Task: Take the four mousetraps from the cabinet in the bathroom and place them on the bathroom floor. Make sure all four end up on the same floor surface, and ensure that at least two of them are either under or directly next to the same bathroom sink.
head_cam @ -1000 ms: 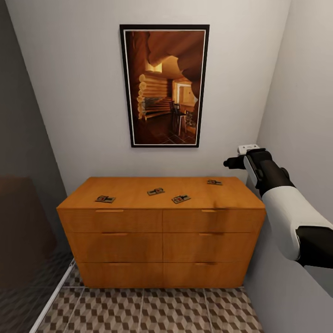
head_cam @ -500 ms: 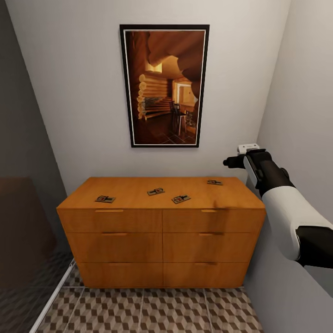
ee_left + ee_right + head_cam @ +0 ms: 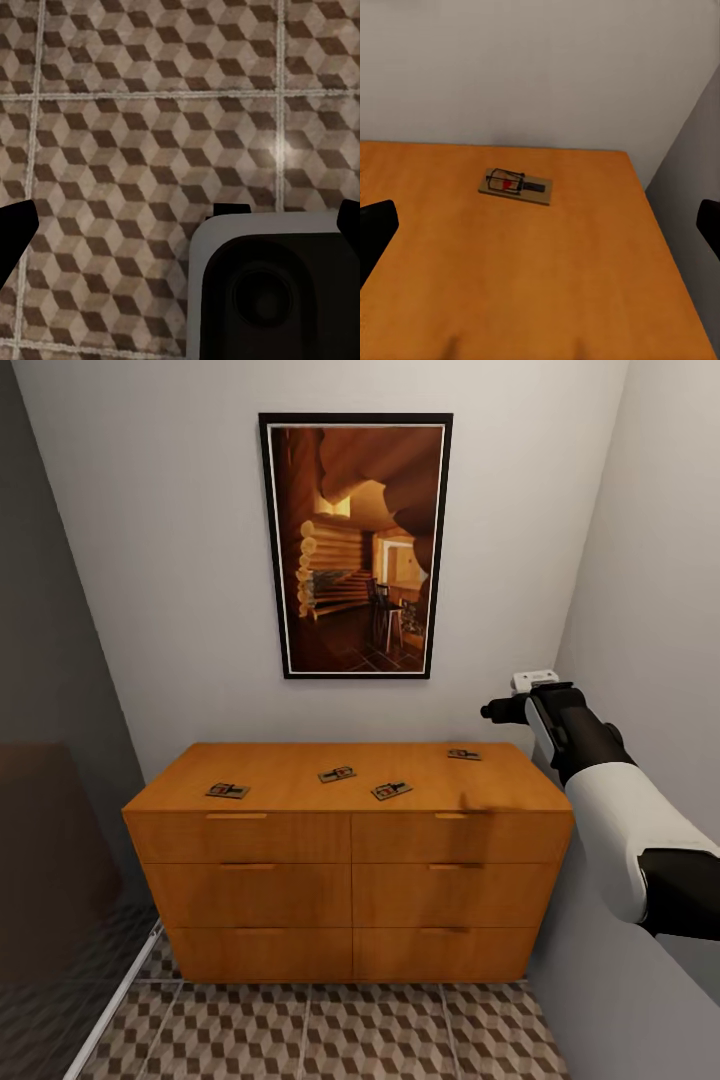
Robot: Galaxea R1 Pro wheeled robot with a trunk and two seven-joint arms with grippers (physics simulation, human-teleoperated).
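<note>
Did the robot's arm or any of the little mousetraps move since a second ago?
Almost nothing changed. The right gripper crept a tiny bit to the left above the cabinet's right end, near the rightmost mousetrap. Nothing was grabbed or let go. All four mousetraps stayed put on the cabinet top, and the picture on the wall and the bathroom floor look the same.

Head camera facing the cabinet [image 3: 350,860] frontally; right wrist close above its top, left wrist over floor [image 3: 135,135].
</note>
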